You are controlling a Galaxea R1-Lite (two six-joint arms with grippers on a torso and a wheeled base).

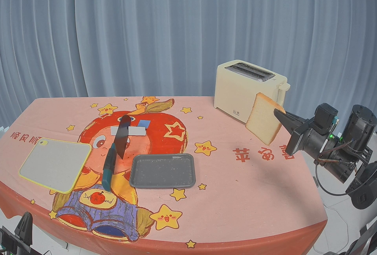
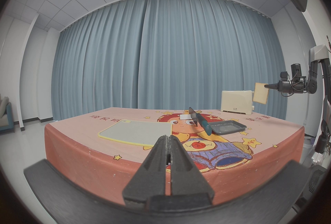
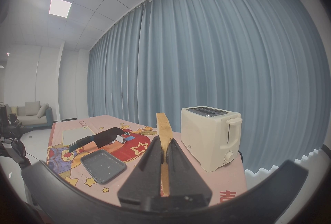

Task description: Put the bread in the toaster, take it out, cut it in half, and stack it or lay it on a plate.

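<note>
A: Start at the left. State of the left gripper [image 2: 169, 138]?

B: Its jaws are pressed together with nothing between them. It sits low, off the near edge of the worktop [image 1: 251, 193], at the lower left of the head frame.

A: First item on the cloth?

B: Cutting board [image 1: 55, 164], pale grey with a yellow rim, lying flat at the left of the frame. Just right of it is the knife [image 1: 117, 146], with a teal handle toward the near edge and a dark blade pointing away. The blade's far end is at a small white strip [image 1: 133, 131]. I cannot tell whether they touch.

A: Centre?

B: Grey rectangular plate [image 1: 163, 170], lying flat just right of the knife handle. There is a narrow gap between the two.

A: Right side?

B: Toaster [image 1: 247, 89], cream, standing upright at the far right of the worktop with its slots facing up. The lever and dial are on its right end.

A: And the bread [image 1: 264, 118]?

B: It is in the air in front of the toaster's right end, below slot level and tilted. It touches neither the toaster nor the cloth.

A: What holds it?

B: The right gripper [image 1: 278, 113], coming in from the right edge of the frame. Its jaws are clamped on the slice's edge, and the wrist view shows the slice edge-on between them.
</note>
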